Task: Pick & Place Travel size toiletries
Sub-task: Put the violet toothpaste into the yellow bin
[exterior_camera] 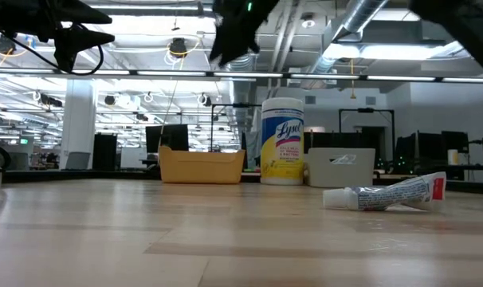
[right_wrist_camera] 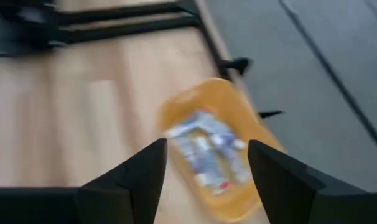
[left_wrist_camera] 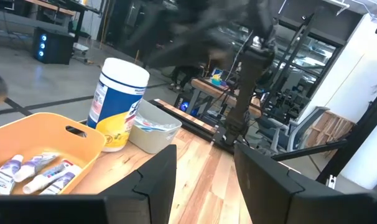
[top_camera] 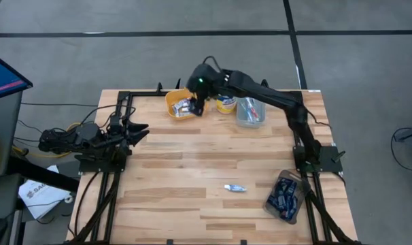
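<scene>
High view shows the table with the right arm stretched from its base toward the yellow bin at the far edge, the right gripper hovering just over the bin's right side with fingers spread and nothing between them. Several toiletry tubes lie in the bin directly below the right gripper. One loose tube lies well nearer than the bin, long axis left-right, closer to the right arm's base; the left gripper waits left of the bin, fingers partly apart and empty.

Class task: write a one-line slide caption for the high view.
Right gripper, fingers open, hovers over the yellow bin of toiletry tubes.
</scene>
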